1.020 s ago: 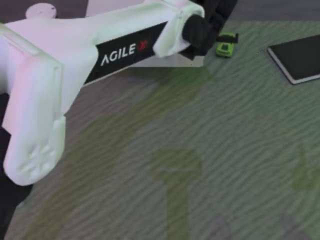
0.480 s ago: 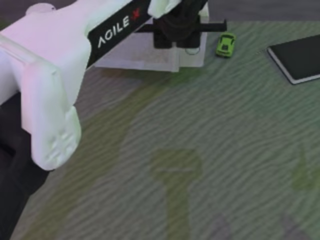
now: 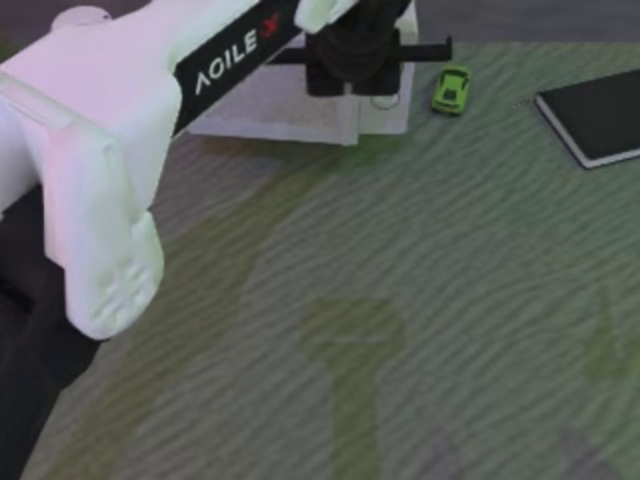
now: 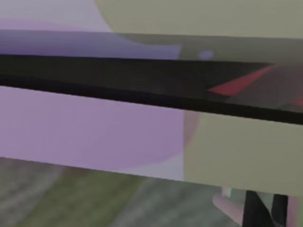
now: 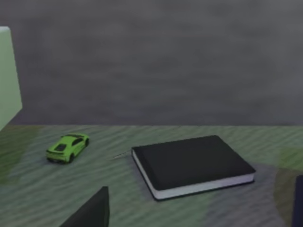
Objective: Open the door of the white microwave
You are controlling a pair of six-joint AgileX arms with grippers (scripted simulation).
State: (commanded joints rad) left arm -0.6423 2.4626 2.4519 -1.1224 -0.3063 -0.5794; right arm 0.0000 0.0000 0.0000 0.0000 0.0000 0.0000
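The white microwave (image 3: 290,112) stands at the table's far edge, left of centre, largely covered by my left arm. A round knob (image 3: 384,100) shows near its right corner. My left gripper (image 3: 356,58) hangs black over the microwave's front right part. In the left wrist view a pale panel (image 4: 94,127) fills the picture at very close range, with a dark band (image 4: 118,78) running across above it; I cannot tell whether this panel is the door. My right gripper (image 5: 194,210) is open and holds nothing, off at the right and outside the top view.
A small green toy car (image 3: 452,88) sits just right of the microwave. A black book (image 3: 597,115) lies at the far right. Both also show in the right wrist view, the car (image 5: 68,147) and the book (image 5: 191,165). The green-grey cloth (image 3: 400,300) covers the table.
Over the last second my left arm swung so that its gripper moved left and back onto the microwave's front, uncovering the microwave's white surface. Since half a second ago it has barely shifted.
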